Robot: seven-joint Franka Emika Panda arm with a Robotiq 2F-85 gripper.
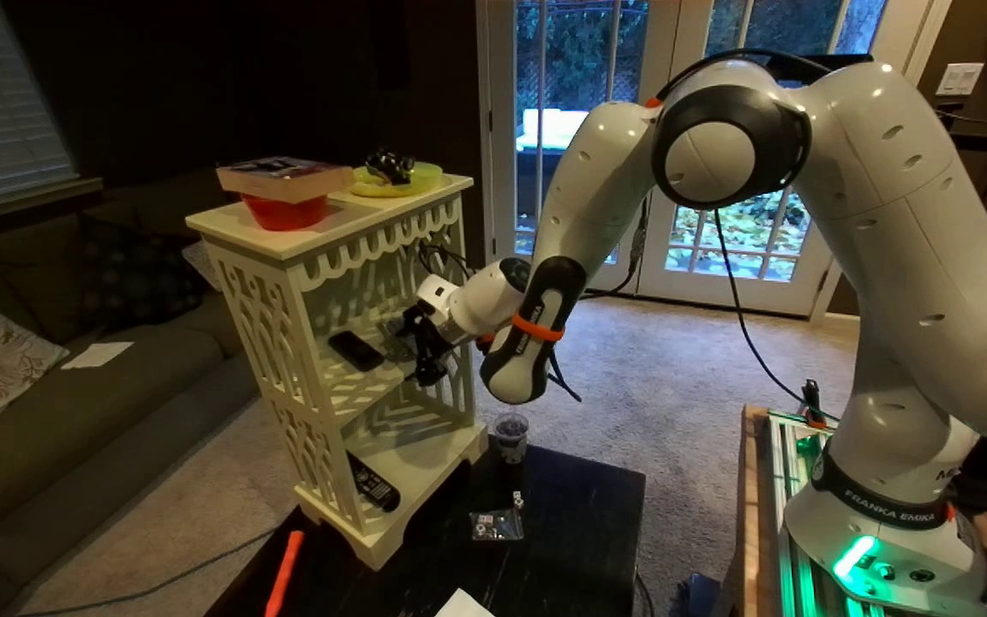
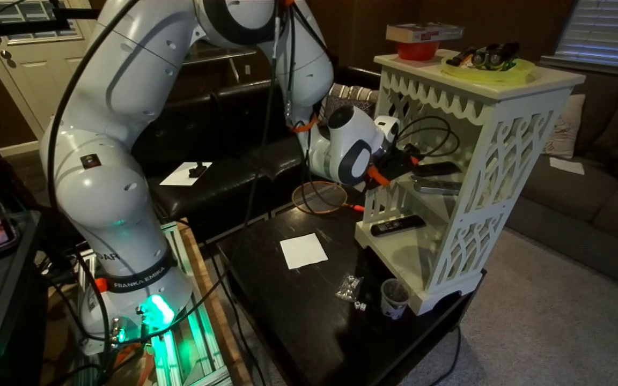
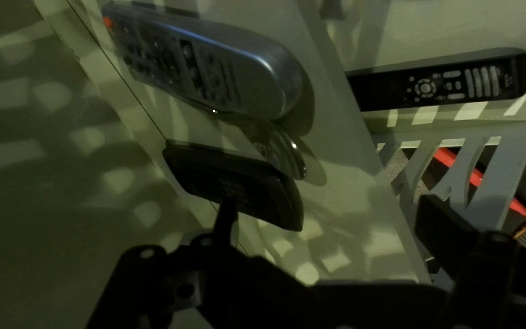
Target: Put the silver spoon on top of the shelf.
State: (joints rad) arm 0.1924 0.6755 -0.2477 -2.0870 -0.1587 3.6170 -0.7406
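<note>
Left to right in the wrist view, the middle tier of the cream-white lattice-sided shelf [image 2: 542, 84] bears a rounded silver-grey remote [image 3: 206, 59], a flat black oblong device [image 3: 247, 188] and, between them, what in poor light seems the silver metal spoon [image 3: 282, 151]. The black gripper [image 3: 331, 205] stands wide at that tier; a long black remote [image 3: 441, 84] lies on the bottom one.

Walls [image 2: 486, 21] brown, room dim. In an exterior view: grey carpet [image 1: 665, 386] past far edge of black table [image 1: 579, 531], then glass doors [image 1: 663, 43], greenery [image 1: 750, 224] bright outside; olive sofa [image 1: 116, 411] past left edge. In an exterior view: black sofa [image 2: 228, 155] behind far edge, pale door [image 2: 41, 80] past far left corner.
</note>
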